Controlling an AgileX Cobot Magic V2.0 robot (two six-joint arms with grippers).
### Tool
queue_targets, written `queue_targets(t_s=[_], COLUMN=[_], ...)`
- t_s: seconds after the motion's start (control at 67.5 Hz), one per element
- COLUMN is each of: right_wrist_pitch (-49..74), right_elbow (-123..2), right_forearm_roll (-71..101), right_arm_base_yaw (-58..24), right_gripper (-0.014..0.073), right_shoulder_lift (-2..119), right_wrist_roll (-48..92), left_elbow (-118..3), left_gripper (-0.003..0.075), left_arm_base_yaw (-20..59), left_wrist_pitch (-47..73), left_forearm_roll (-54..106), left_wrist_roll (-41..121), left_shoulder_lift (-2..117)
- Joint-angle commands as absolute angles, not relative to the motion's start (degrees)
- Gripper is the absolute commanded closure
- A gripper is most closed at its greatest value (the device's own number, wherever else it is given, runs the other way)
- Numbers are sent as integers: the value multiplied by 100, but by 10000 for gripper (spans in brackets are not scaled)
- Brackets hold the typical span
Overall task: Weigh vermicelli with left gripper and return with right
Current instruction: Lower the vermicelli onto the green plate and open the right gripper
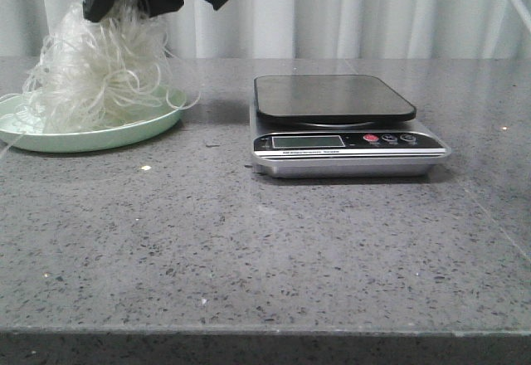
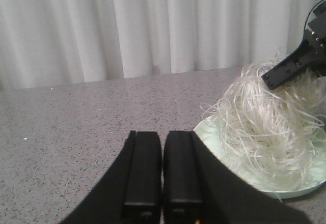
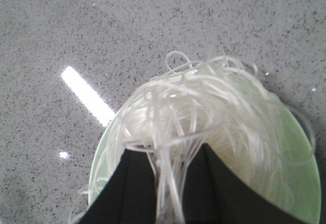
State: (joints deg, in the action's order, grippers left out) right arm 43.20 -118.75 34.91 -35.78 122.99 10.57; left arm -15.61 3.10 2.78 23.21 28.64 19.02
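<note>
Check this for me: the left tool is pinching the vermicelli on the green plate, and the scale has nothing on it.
Wrong on one point: it is the right tool, not the left, pinching the vermicelli on the green plate; the right wrist view shows strands between its fingers. The left tool is shut on nothing. The scale has nothing on it.

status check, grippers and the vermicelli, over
Right gripper shut on vermicelli over green plate. Left gripper shut, empty. Scale bare, nothing in the way.
</note>
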Motion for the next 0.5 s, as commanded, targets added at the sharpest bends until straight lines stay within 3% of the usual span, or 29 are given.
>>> queue_targets(t_s=[0.0, 0.296, 0.489], right_wrist_pitch=[4004, 4149, 4360], right_elbow=[-12117, -12117, -12117], right_forearm_roll=[3745, 3745, 3745], right_arm_base_yaw=[-3590, -3590, -3590], right_gripper=[441, 421, 169], right_shoulder_lift=[11901, 11890, 11873], right_wrist_roll=[1141, 1141, 1141], left_elbow=[-1716, -1716, -1716], left_gripper=[584, 584, 584], left_arm_base_yaw=[287, 287, 287], left_wrist_pitch=[-151, -151, -151], left_forearm_roll=[2396, 2396, 2396], left_wrist_roll=[2809, 2809, 2809], left_shoulder_lift=[1934, 1934, 1934])
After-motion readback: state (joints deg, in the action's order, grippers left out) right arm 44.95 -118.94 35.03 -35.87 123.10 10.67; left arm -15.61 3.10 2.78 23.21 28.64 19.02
